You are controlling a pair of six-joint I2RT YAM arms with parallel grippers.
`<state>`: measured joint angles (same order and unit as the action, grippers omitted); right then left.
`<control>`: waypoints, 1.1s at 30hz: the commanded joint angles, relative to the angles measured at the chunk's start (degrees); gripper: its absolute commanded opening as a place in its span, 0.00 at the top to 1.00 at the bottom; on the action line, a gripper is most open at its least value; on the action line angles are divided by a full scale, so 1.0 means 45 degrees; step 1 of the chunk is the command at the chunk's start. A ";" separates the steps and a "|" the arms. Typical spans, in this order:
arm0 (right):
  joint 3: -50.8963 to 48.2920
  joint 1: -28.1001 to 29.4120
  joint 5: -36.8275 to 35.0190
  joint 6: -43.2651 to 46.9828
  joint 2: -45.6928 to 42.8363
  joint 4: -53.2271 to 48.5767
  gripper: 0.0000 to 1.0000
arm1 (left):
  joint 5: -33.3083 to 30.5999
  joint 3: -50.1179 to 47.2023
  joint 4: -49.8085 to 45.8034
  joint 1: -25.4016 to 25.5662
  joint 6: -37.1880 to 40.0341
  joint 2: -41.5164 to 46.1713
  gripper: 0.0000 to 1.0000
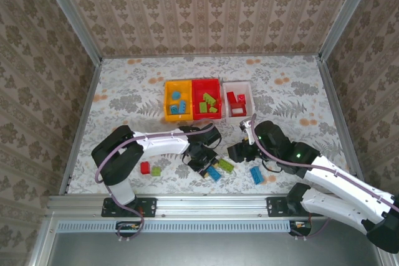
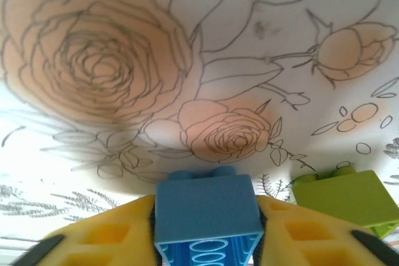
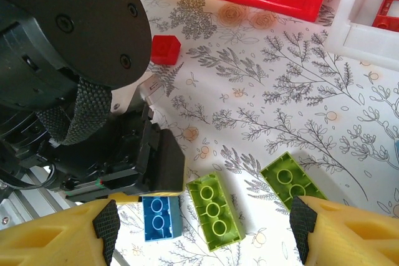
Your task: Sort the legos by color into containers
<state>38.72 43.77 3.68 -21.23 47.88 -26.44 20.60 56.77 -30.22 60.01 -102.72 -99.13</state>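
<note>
My left gripper (image 2: 207, 232) is shut on a blue lego (image 2: 207, 213), with a yellow finger pressed against each side of it. In the top view that gripper (image 1: 204, 161) is down at the table front with the blue lego (image 1: 214, 172) at its tip. My right gripper (image 3: 206, 228) hovers open just right of it, above two lime green legos (image 3: 214, 211) (image 3: 293, 179), holding nothing. The containers stand in a row at the back: yellow-orange (image 1: 167, 99) with blue legos, red (image 1: 194, 99) with green ones, white (image 1: 250, 99) with red ones.
Loose on the table are a red lego (image 1: 145, 167) and a green lego (image 1: 156, 171) at the front left, and another blue lego (image 1: 256, 174) at the front right. The left arm's black wrist (image 3: 75, 29) looms close to my right gripper.
</note>
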 commanded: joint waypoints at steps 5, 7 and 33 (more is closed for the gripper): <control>0.0134 0.0079 0.0791 -0.0335 -0.0524 -0.0070 0.24 | -0.1356 0.0630 -0.1762 -0.0377 0.0641 0.0722 0.77; 0.0307 0.0078 0.1032 -0.0432 -0.0580 0.0058 0.24 | -0.2174 0.1327 -0.2926 -0.0791 0.1555 0.1177 0.78; 0.3514 -0.0316 0.0105 0.0418 0.4986 0.4448 0.22 | -0.5182 1.1179 -0.4110 -0.7982 1.5791 -0.4021 0.81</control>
<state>52.69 43.07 5.15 -19.68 69.19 -8.60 -3.66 103.13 -50.85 24.93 -37.87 -115.35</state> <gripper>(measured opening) 0.782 0.314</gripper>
